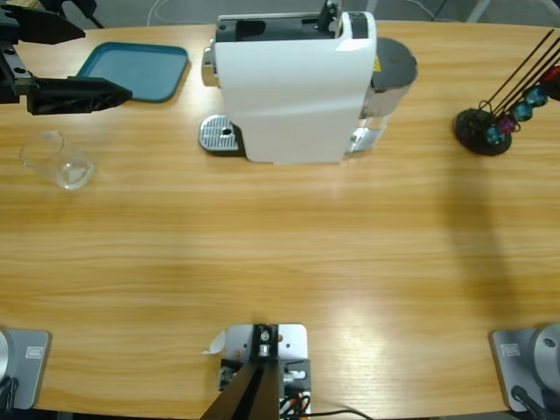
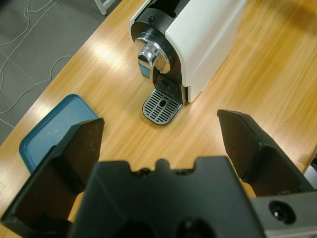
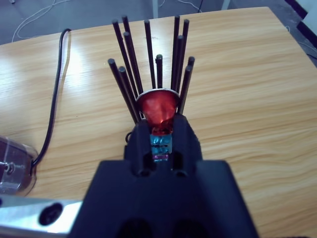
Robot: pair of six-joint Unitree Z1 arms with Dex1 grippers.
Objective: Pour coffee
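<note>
A clear glass tumbler [image 1: 58, 162] stands at the table's left end, and no coffee shows in it. My left gripper [image 1: 107, 61] hovers open just beyond it, next to the teal tray [image 1: 136, 70]. In the left wrist view that gripper [image 2: 161, 121] looks along the table at the white coffee machine [image 2: 198, 39] and its drip grate [image 2: 161, 105]. My right gripper [image 3: 161, 124] is out of the high view. It sits at the capsule rack [image 3: 148, 59], its jaws close together on a red capsule [image 3: 157, 106].
The coffee machine [image 1: 293, 83] fills the back middle, with its drip grate [image 1: 219, 136] facing left. The black capsule rack [image 1: 483, 131] with coloured capsules stands far right. A black cable [image 3: 57, 89] runs across the table to the left of the rack.
</note>
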